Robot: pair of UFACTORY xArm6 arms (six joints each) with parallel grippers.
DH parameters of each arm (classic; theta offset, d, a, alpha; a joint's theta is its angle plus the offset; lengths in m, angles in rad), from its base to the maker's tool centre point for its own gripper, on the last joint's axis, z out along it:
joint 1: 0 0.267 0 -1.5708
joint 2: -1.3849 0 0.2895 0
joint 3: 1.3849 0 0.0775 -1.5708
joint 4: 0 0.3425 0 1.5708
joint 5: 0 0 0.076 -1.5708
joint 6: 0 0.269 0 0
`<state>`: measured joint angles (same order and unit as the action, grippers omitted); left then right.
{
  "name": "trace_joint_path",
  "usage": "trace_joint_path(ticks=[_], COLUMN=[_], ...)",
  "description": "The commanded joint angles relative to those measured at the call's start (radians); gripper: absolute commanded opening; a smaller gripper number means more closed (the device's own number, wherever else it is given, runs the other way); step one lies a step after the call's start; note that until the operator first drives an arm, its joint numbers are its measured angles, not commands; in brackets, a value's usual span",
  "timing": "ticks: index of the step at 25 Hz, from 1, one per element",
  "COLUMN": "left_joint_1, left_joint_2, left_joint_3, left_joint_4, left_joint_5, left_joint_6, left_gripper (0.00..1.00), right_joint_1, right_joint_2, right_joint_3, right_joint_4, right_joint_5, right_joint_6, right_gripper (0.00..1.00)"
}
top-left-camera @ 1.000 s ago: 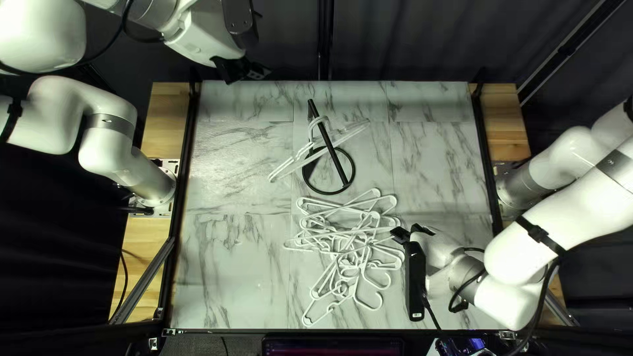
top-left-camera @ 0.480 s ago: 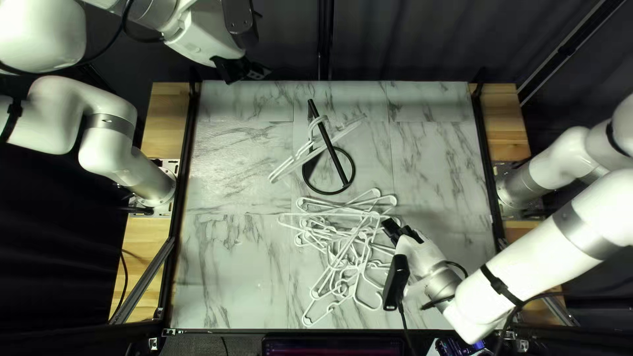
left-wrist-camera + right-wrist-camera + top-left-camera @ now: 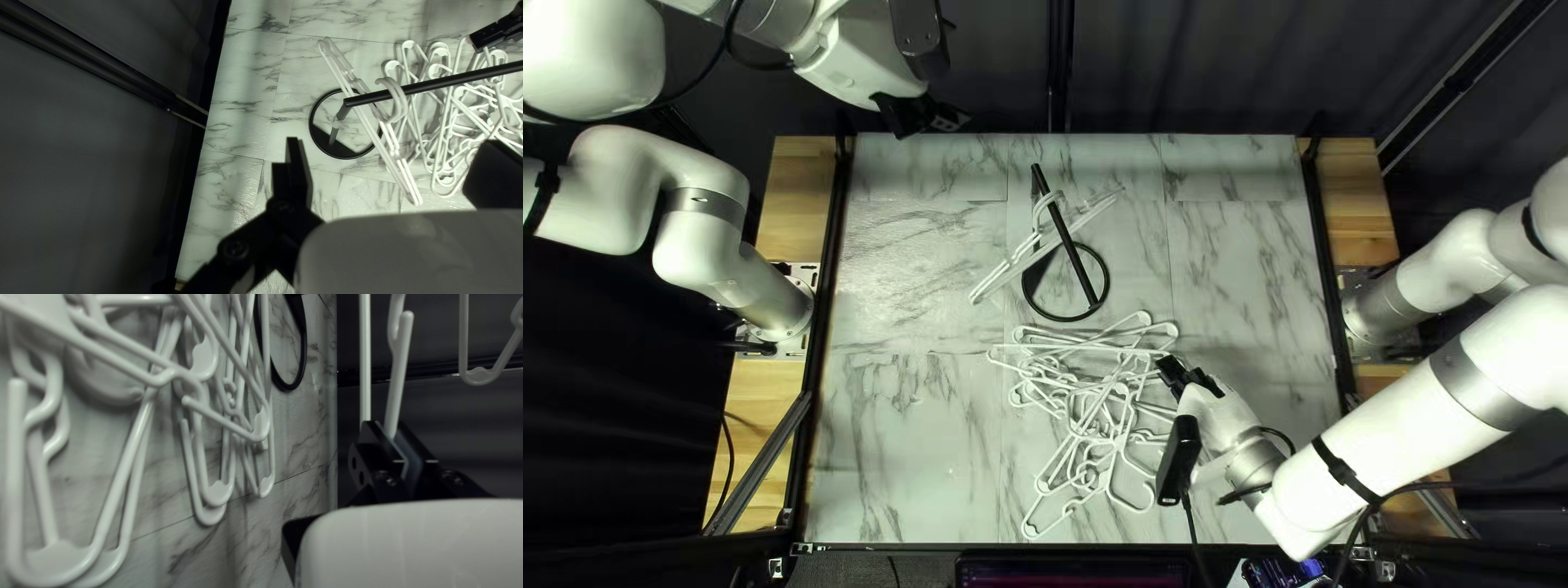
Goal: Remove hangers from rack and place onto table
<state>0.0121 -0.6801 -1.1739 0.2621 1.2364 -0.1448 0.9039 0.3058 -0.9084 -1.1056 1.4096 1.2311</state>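
Hanger (image 3: 400, 365) shifted, pinched in right tool (image 3: 1167, 368)

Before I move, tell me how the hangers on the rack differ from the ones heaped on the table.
The rack hangers hang by their hooks from the black bar; the heaped hangers lie on the table. The rack hangers line up closely, side by side; the heaped hangers cross at many angles. Both sets are white.

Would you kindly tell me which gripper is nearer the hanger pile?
Right: my right gripper is just beside the pile; my left gripper is raised beyond the rack, farther away.
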Motion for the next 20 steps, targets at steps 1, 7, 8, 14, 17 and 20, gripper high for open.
trace_joint_path(ticks=[1, 7, 8, 14, 17, 20], left_joint_1=[0.000, 0.000, 0.000, 0.000, 0.000, 0.000], left_joint_2=[0.000, 0.000, 0.000, 0.000, 0.000, 0.000], left_joint_3=[0.000, 0.000, 0.000, 0.000, 0.000, 0.000], left_joint_4=[0.000, 0.000, 0.000, 0.000, 0.000, 0.000], left_joint_5=[0.000, 0.000, 0.000, 0.000, 0.000, 0.000], left_joint_6=[0.000, 0.000, 0.000, 0.000, 0.000, 0.000], left_gripper=[1.00, 1.00, 1.00, 1.00, 1.00, 1.00], right_joint_1=[0.028, 0.032, 0.031, 0.004, -0.007, -0.012], right_joint_2=[0.048, 0.032, 0.027, 0.028, 0.061, 0.075], right_joint_3=[-0.007, 0.038, 0.049, 0.069, 0.056, 0.059], right_joint_4=[-0.052, -0.062, -0.065, -0.094, -0.100, -0.102], right_joint_5=[-0.003, -0.006, -0.011, -0.059, -0.078, -0.100], right_joint_6=[-0.030, -0.056, -0.055, -0.065, -0.067, -0.066], right_gripper=[0.00, 0.00, 0.00, 0.00, 0.00, 0.21])
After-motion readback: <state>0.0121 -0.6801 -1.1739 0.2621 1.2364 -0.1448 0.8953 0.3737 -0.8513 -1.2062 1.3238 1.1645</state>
